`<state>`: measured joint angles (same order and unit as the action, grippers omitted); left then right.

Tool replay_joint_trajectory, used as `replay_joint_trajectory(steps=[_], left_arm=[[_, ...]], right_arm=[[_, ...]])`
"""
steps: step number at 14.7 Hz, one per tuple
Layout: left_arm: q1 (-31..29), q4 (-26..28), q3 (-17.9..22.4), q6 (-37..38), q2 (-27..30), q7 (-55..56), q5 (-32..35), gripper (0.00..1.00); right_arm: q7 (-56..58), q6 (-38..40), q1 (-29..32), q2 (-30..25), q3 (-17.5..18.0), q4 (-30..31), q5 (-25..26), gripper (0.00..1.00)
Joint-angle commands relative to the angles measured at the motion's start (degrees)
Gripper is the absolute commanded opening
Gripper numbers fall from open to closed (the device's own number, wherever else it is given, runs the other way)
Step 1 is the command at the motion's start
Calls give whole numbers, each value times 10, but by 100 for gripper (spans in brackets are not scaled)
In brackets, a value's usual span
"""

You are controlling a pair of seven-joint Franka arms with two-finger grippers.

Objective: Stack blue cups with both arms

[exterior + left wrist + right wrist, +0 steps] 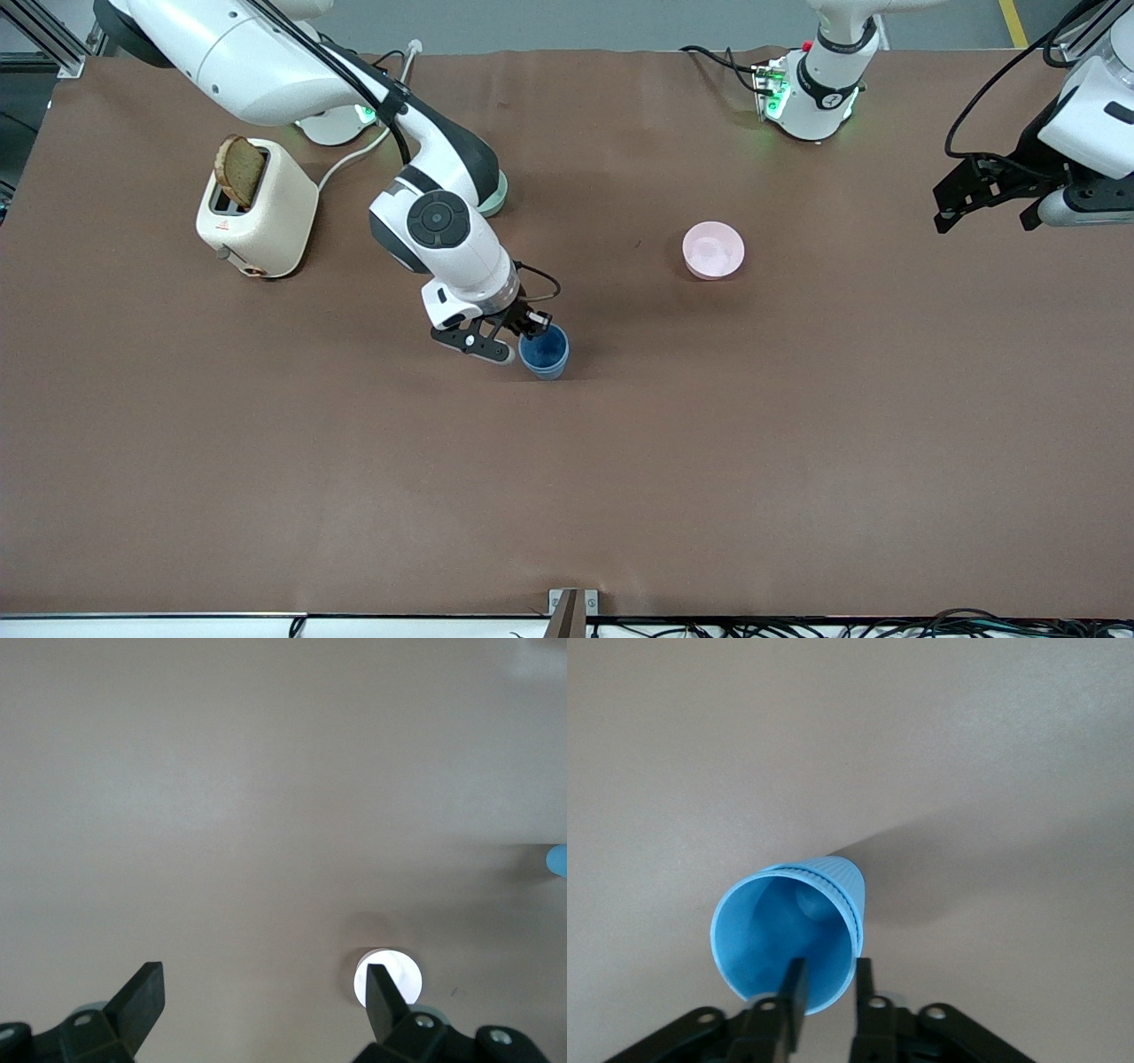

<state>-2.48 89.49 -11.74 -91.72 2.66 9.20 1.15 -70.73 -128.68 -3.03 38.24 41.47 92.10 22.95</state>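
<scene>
One blue cup shape (pixel 543 352) stands upright on the brown table near its middle. In the right wrist view the cup (pixel 784 930) shows a doubled rim line, as of one cup nested in another. My right gripper (pixel 530 330) is down at the cup's rim. In the right wrist view the right gripper (pixel 829 967) has one finger inside the cup and one outside, with a narrow gap, slightly open astride the wall. My left gripper (pixel 985 215) waits open and empty, raised over the left arm's end of the table. In the left wrist view the left gripper (pixel 264 997) holds nothing.
A pink bowl (pixel 713 250) sits toward the left arm's end, farther from the camera than the cup; it also shows in the left wrist view (pixel 400 969). A cream toaster (pixel 261 217) with a bread slice (pixel 241 168) stands toward the right arm's end. A pale green bowl (pixel 498 197) is mostly hidden under the right arm.
</scene>
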Motion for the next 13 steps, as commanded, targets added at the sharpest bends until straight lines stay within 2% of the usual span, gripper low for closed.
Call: replay_joint_trajectory(steps=[1, 2, 3, 8, 10, 11, 13], left_arm=[[-4, 16, -8, -7, 10, 2, -9, 100], [-5, 16, -10, -6, 10, 2, -9, 100], [-5, 17, -10, -4, 11, 3, -9, 100], [-6, 14, -10, -4, 10, 3, -9, 100], [-6, 14, -10, -4, 10, 3, -9, 100], [-6, 15, -11, -3, 13, 4, -10, 100], [-6, 16, -11, -3, 13, 6, -12, 100]], right_arm=[[-2, -2, 11, -12, 5, -2, 17, 81], [4, 0, 15, -40, -5, 0, 16, 98], [22, 13, 20, -70, -18, 4, 15, 100], [147, 142, 28, -192, -90, 3, 6, 100], [173, 174, 35, -236, -131, 3, -46, 100], [220, 187, 32, -266, -173, 5, -92, 100], [351, 231, 31, -313, -239, 12, -150, 100]])
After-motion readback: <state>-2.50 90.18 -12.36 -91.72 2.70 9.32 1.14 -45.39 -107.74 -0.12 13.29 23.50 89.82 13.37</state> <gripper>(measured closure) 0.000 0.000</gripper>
